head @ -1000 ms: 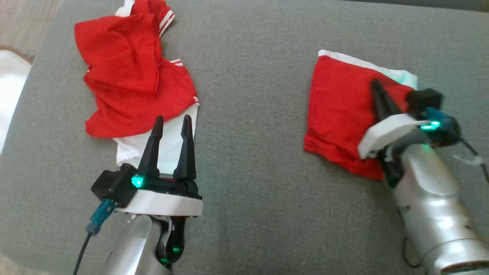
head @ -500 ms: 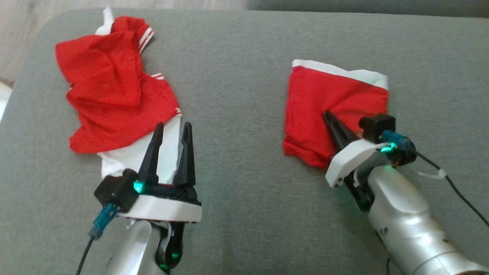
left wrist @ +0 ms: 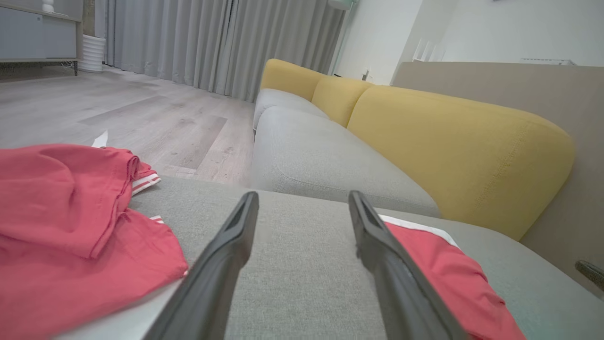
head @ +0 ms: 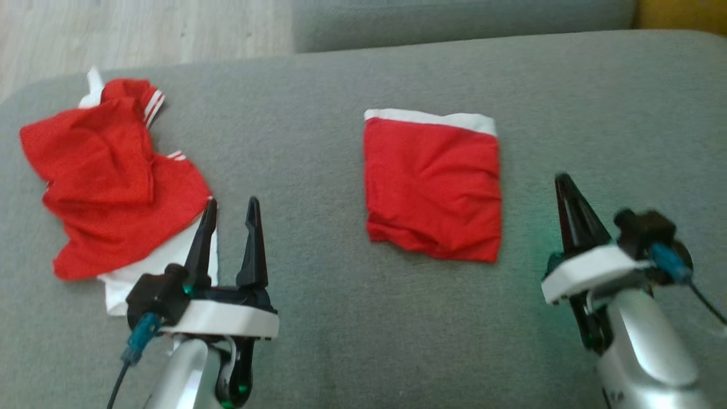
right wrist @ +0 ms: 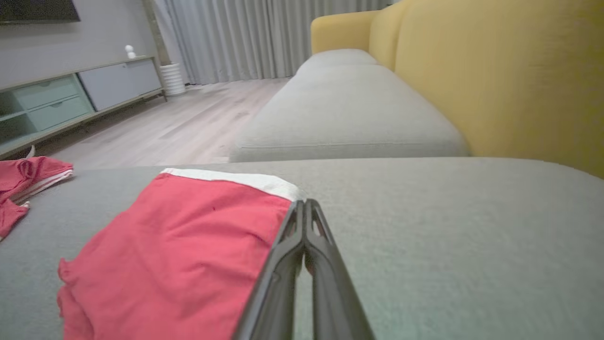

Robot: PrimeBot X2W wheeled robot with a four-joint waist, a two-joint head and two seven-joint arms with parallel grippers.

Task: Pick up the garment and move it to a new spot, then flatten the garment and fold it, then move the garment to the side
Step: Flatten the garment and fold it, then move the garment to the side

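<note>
- I see the folded red garment (head: 433, 187) lying flat on the grey cushion (head: 341, 318), touched by nothing.
- Left gripper (head: 232, 205): fingers wide, empty, near a crumpled red garment (head: 108, 182).
- Right gripper (head: 562, 180): fingers pressed together, empty.

2 lots of red clothing with white trim lie on 1 grey cushion (head: 341, 341): 1 folded garment (head: 433, 184), squared off, and 1 crumpled heap (head: 113, 182). There are 2 grippers, the left gripper (head: 232, 202) and the right gripper (head: 562, 182). Each has 2 long dark fingers, making 4 fingers in all. Behind them are 3 yellow back cushions (left wrist: 453, 151). Across the room stand 1 low cabinet (right wrist: 71, 94) and 1 white ribbed pot (right wrist: 172, 78).
</note>
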